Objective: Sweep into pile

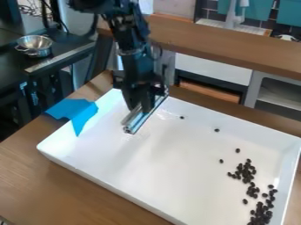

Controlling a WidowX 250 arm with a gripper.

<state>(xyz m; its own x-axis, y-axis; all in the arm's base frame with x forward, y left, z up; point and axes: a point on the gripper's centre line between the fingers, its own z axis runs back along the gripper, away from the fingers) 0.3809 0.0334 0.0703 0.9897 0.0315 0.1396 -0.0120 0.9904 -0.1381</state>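
- The wooden surface (64,186) spreads under the tray.
- The white tray (147,169) lies on it, shallow and rectangular, with raised walls.
- The black arm comes in from the top edge, and its gripper (143,103) hangs over the tray's upper-left part, clenched on the metal bar.
- The blue cloth (80,113) drapes over the tray's left wall (one pointed end dips inside, the rest lies outside).
- The metal bar (136,124) runs at a slant, its lower end toward the viewer; whether it touches the tray I cannot tell.
- The metal bowl (35,45) sits on a dark counter at upper left.
- The dark beans (246,172) lie in the tray, mostly in loose clusters near the right wall (a few strays sit apart, two toward the far wall).
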